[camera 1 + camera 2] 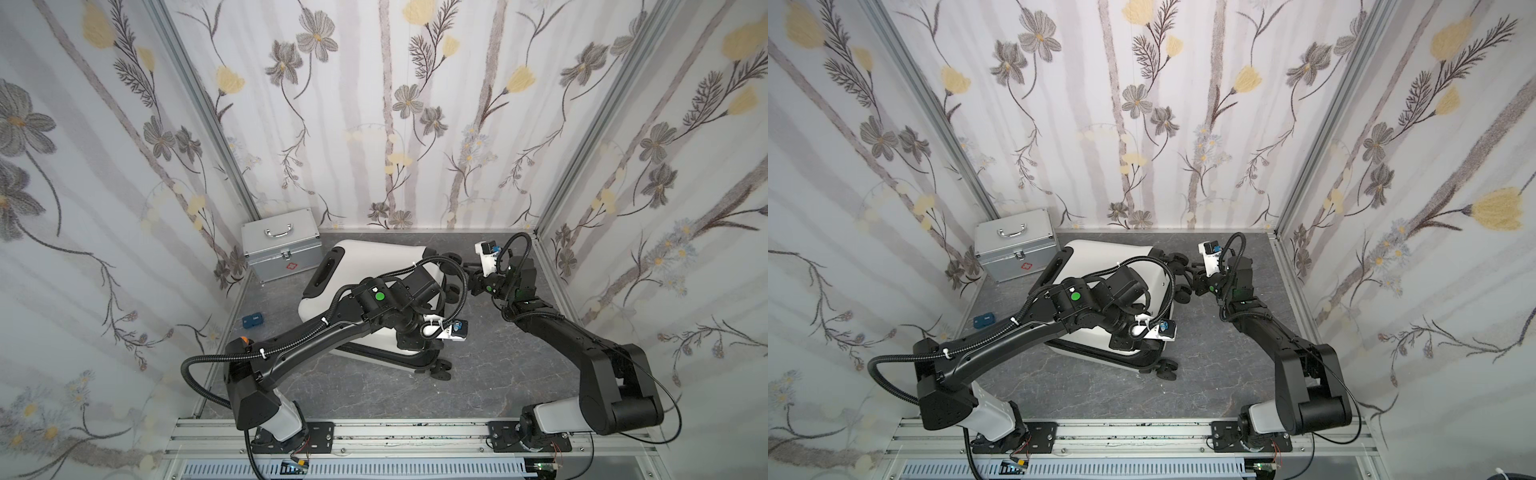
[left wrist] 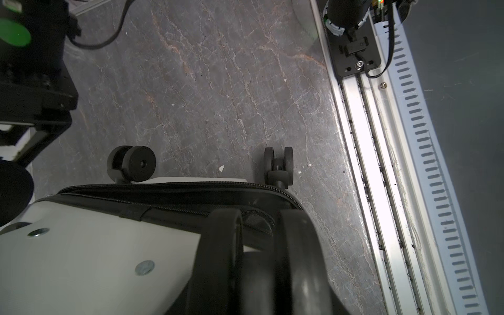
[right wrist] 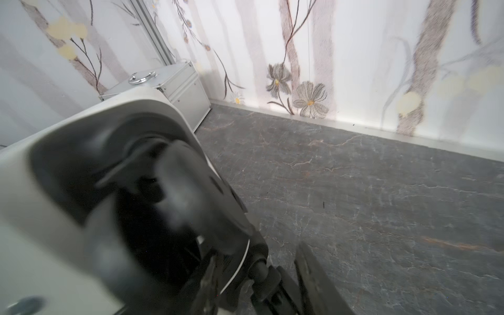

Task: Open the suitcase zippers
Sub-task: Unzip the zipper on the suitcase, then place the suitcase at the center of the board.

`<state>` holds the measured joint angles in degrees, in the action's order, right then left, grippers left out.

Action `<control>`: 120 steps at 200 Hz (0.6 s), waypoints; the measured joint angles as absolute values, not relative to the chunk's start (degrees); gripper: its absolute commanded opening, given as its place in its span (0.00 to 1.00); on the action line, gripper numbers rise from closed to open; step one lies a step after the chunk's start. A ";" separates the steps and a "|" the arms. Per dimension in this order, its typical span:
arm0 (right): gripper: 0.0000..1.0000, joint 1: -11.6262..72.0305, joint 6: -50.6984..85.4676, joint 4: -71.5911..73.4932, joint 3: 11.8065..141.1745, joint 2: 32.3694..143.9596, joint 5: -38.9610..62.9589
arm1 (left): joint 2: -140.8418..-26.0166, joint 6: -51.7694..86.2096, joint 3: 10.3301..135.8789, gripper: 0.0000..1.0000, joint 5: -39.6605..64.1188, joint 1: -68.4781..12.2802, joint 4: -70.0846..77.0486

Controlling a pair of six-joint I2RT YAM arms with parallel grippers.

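The white suitcase (image 1: pixel 374 259) (image 1: pixel 1113 257) lies on the dark table with its upper shell raised off the lower one. The black zippers (image 2: pixel 191 192) run along the seam, the two rows of teeth apart; no pull shows. My left gripper (image 1: pixel 409 338) (image 2: pixel 260 272) is at the upper shell's front right corner, shut on a black caster wheel (image 2: pixel 226 253) that fills its jaws. At the back right corner my right gripper (image 1: pixel 471 276) (image 3: pixel 263 275) is open, its fingers (image 3: pixel 313 272) apart on either side of another wheel's stem, not touching it.
A silver metal case (image 1: pixel 282 245) stands at the back left against the wall. A small blue object (image 1: pixel 253 321) lies on the table at the left. Two lower-shell wheels (image 2: pixel 132 163) (image 2: pixel 278 166) stick out at the suitcase's right end. Flowered walls enclose three sides.
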<state>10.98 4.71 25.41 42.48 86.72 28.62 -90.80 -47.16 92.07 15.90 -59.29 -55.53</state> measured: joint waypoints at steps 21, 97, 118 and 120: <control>0.61 11.07 4.03 25.80 37.78 79.09 27.22 | -92.55 -46.02 92.90 0.51 14.39 -58.72 -54.43; 0.79 17.19 -4.12 19.20 32.29 63.18 29.93 | -81.21 -36.03 85.34 0.73 15.35 -49.56 -41.34; 0.81 20.95 -7.77 14.06 33.12 61.78 34.39 | -75.05 -32.88 78.02 0.74 13.78 -45.82 -36.97; 0.81 21.41 -8.14 13.56 33.15 61.60 34.87 | -74.46 -32.62 77.32 0.74 13.43 -45.47 -36.58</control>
